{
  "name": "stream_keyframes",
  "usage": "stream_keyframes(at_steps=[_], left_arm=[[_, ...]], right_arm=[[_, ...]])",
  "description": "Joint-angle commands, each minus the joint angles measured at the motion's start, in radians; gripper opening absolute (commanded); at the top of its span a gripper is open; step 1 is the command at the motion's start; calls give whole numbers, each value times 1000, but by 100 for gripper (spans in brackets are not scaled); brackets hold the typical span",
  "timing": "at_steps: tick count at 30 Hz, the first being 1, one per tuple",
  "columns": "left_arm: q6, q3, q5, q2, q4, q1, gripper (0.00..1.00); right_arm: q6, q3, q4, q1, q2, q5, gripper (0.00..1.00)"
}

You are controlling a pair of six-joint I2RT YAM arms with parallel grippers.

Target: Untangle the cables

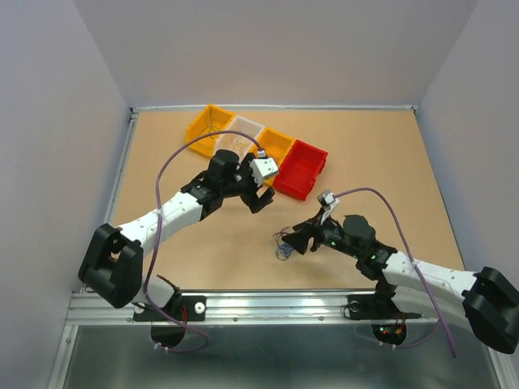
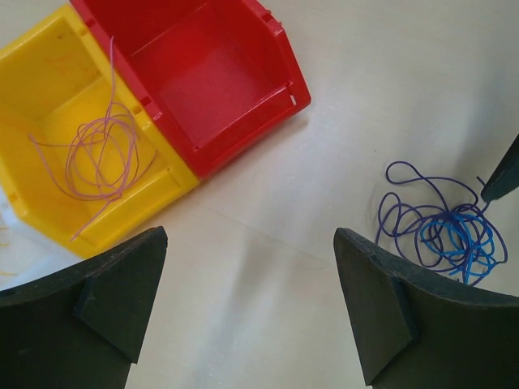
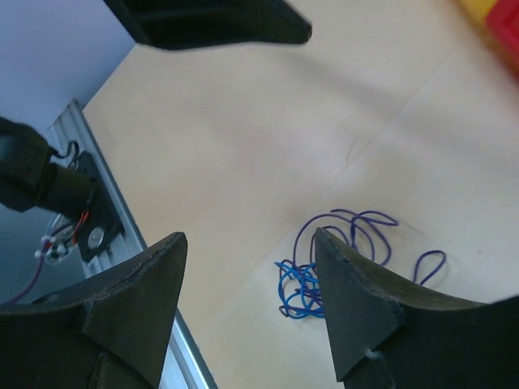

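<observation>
Left gripper (image 2: 247, 243): fingers spread wide, nothing held. Only bare table (image 2: 389, 73) shows in the gap.
Right gripper (image 3: 247, 243): fingers also parted, pinching nothing.
Cables, from the right wrist: the cables (image 3: 336, 263) lie flat on the table just past the fingertips. One edge of the bunch is hidden behind one finger (image 3: 357, 308).
Cables, from the left wrist: the bunch sits off to one side of the gap, beyond the tip of one finger (image 2: 381, 300) and not touching it.
Bunch: blue strands knotted tight, with purple loops spreading wider round them.
Overhead: the bunch lies just in front of the right gripper, well apart from the bins.
Pale purple wire (image 2: 101, 158): loosely looped inside the yellow bin (image 2: 49, 73).
Red bin (image 2: 211, 89): pressed against the yellow bin's side.
</observation>
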Motion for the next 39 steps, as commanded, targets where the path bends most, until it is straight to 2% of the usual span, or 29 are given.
stream_keyframes(at_steps=[1, 4, 8, 14, 18, 19, 24, 25, 26, 28, 30, 33, 34, 37, 38, 39], left_arm=[[77, 14, 38, 41, 45, -23, 96], [89, 33, 70, 91, 22, -24, 96], [109, 65, 144, 156, -25, -27, 96], [126, 106, 243, 224, -76, -30, 95], [126, 128, 291, 270, -125, -41, 95], [126, 140, 299, 284, -133, -52, 95], [131, 183, 308, 384, -180, -88, 92], [128, 189, 305, 396, -183, -93, 91], [123, 200, 303, 417, -187, -95, 89], [122, 212, 308, 433, -194, -98, 87], [128, 224, 314, 450, -209, -96, 81], [131, 234, 312, 457, -223, -98, 65], [134, 237, 309, 457, -226, -98, 56], [152, 237, 311, 453, -236, -99, 38], [154, 235, 311, 450, -240, -98, 14], [152, 237, 311, 445, -242, -99, 0]], right_arm=[[11, 1, -77, 6, -63, 162, 68], [36, -2, -123, 6, -54, 239, 67], [43, 1, -137, 4, 21, 248, 65], [14, 18, -26, 6, 178, 133, 64], [3, 49, -4, 8, 271, 104, 59], [0, 53, -1, 6, 308, 102, 49], [3, 49, 45, 8, 324, 75, 15], [3, 38, 50, 6, 315, 73, 4], [3, 32, 48, 8, 301, 75, 1], [0, 13, 50, 6, 262, 82, 1], [0, 6, 48, 8, 244, 89, 0], [-1, 3, 44, 6, 235, 92, 1], [-1, 4, 44, 8, 233, 95, 1], [6, -2, 42, 8, 229, 131, 1], [8, -5, 41, 8, 216, 147, 1], [14, -8, 32, 8, 207, 183, 1]])
